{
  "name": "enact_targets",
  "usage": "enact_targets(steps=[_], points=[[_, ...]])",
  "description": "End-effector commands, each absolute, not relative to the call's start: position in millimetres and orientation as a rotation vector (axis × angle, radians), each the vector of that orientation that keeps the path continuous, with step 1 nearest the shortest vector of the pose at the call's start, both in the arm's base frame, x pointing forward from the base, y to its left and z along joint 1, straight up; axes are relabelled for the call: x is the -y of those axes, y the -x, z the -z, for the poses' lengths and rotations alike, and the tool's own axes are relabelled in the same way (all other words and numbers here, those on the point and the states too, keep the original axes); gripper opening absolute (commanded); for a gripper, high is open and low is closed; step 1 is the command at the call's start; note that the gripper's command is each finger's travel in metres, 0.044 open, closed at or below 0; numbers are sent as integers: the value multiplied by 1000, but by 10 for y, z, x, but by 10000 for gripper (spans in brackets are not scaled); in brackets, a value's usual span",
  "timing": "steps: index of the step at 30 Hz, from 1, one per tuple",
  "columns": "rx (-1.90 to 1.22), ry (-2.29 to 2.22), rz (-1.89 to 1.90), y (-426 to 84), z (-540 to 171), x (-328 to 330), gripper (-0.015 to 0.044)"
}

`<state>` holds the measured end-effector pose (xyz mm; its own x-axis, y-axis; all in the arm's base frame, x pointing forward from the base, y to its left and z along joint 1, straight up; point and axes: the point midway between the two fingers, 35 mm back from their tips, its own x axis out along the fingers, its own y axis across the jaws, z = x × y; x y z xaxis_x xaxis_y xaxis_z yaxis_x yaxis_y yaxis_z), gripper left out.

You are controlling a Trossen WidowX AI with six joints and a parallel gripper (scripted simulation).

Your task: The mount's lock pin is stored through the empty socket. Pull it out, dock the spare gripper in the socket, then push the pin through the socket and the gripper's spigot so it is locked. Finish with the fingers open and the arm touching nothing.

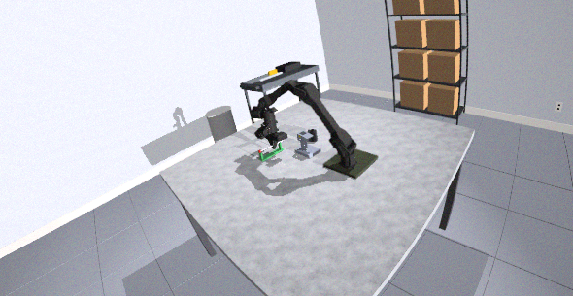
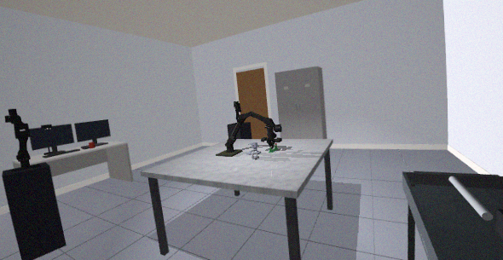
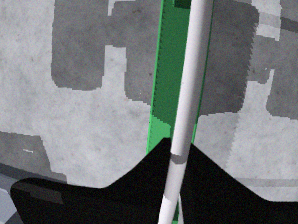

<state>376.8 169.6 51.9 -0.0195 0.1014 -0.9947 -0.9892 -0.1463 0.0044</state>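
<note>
My gripper (image 1: 276, 146) (image 3: 174, 145) is shut on the white lock pin (image 3: 194, 70) (image 1: 260, 151), which has a red end. The pin lies lengthwise over the green rack (image 1: 272, 155) (image 2: 272, 150) (image 3: 167, 75), level with its two uprights; whether it rests in them cannot be told. The grey-blue mount (image 1: 308, 152) (image 2: 254, 146) stands between the rack and the arm's base. A small gripper-like part (image 1: 313, 134) (image 2: 255, 156), seemingly the spare gripper, is beside the mount; whether it touches the mount or sits in the socket is too small to tell.
The arm's dark green base plate (image 1: 366, 159) (image 2: 222, 153) is bolted near the mount on the grey table (image 1: 340, 226) (image 2: 192, 174). A dark side cart (image 1: 303, 72) stands beyond the table. A grey bin (image 1: 221, 124) stands by the wall.
</note>
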Motion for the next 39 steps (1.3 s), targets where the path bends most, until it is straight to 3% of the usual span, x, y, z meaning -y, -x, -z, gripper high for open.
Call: enact_targets(steps=[1, 22, 39], points=[[-1073, 1234, -1379, -3758, -468, -1690, 0], [-1068, 1232, -1371, -3769, -516, -1696, 0], [-1077, 1229, -1377, -3747, -649, -1688, 440]])
